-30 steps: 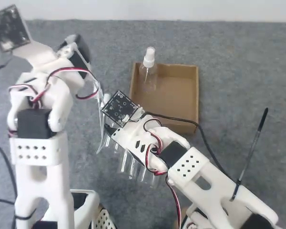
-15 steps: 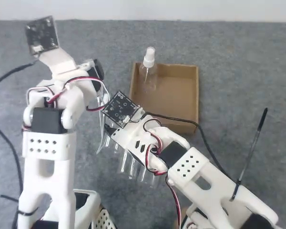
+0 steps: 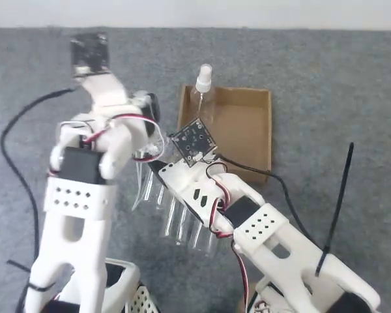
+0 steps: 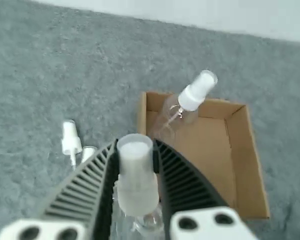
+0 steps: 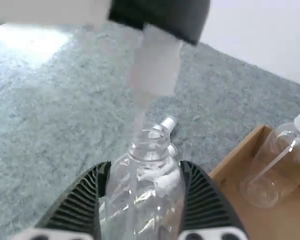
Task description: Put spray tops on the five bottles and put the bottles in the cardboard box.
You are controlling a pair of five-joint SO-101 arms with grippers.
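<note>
The left tool [image 4: 135,150] is clamped on a white spray top [image 4: 135,175], held just beside the cardboard box [image 4: 250,155], outside its wall. Straight under it the right tool [image 5: 145,172] grips a clear bottle [image 5: 140,200] by its body. The top's thin tube reaches down into the bottle's open neck, and the cap is not yet seated. One capped bottle [image 4: 182,107] stands inside the box, in a corner. Loose spray tops [image 4: 70,140] lie on the grey bench [image 4: 40,60] near the box.
</note>
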